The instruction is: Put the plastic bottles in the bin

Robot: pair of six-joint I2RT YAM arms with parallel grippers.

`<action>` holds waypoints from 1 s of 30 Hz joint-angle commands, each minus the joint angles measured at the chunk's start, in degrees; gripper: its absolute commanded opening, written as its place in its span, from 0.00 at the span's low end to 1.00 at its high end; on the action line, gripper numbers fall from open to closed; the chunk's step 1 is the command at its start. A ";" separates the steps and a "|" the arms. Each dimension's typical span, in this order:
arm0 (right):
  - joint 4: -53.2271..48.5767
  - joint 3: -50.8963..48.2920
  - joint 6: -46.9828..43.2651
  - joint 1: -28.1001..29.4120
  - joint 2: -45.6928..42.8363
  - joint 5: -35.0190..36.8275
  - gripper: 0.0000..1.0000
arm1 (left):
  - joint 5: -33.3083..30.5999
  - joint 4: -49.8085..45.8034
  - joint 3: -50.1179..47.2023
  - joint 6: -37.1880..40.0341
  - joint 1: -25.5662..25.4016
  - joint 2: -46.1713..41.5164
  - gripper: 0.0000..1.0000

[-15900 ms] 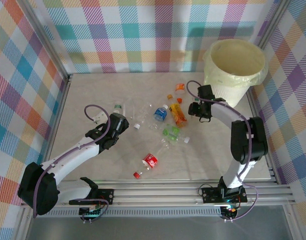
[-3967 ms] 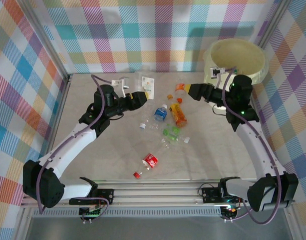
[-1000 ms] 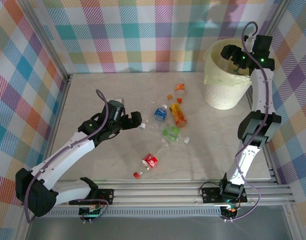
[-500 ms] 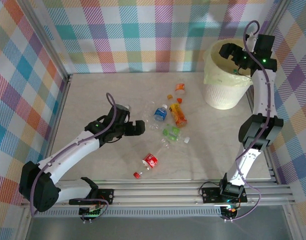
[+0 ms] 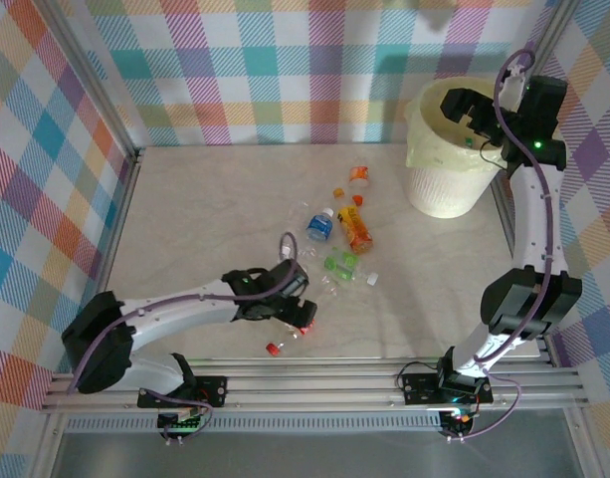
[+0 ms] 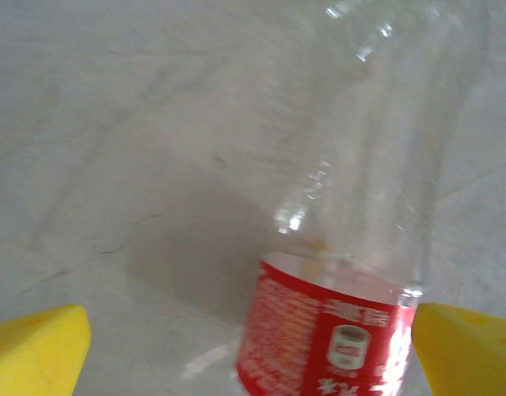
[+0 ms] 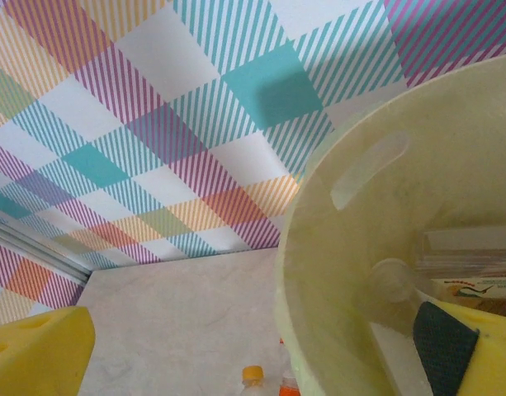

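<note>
Bottles [image 5: 354,229] lie loose in the middle of the counter [image 5: 185,199] in the top view, well apart from the bin [image 5: 439,194] at the far right corner. The left gripper [image 5: 297,307] is low over the red bottle [image 5: 305,326] near the front edge. The right gripper [image 5: 471,106] hangs above the bin mouth.

In the left wrist view the red bottle [image 6: 327,330] lies between the two yellow pads [image 6: 34,351], which stand wide apart. The right pad is just beside the label; I cannot tell if it touches. Nothing is clamped yet.

In the right wrist view the right gripper [image 7: 253,346] has its pads wide apart with nothing between them. The bin [image 7: 343,214] below shows at least one clear bottle inside.

I judge the step in hand to be the grasp of the red bottle. The next move calls for closing gently on the soft round body, so that it does not roll or slip out, and then lifting it to the bin.
</note>
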 commanded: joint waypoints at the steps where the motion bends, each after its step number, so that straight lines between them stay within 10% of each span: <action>1: 2.28 -1.04 0.11 -0.13 -1.82 -0.10 1.00 | -3.78 2.06 1.22 2.47 -4.15 5.03 0.98; 13: 0.54 -3.17 -1.04 -0.10 -4.33 -0.25 1.00 | -11.19 -0.07 8.05 2.89 -8.80 20.37 0.72; 20: 0.44 -4.31 -0.85 -0.08 -6.12 -2.27 1.00 | -11.95 1.15 7.59 1.53 -8.79 18.43 0.49; 30: 7.24 -9.85 1.44 0.11 -8.57 -10.91 1.00 | -9.77 6.30 6.66 2.84 -4.38 6.36 0.40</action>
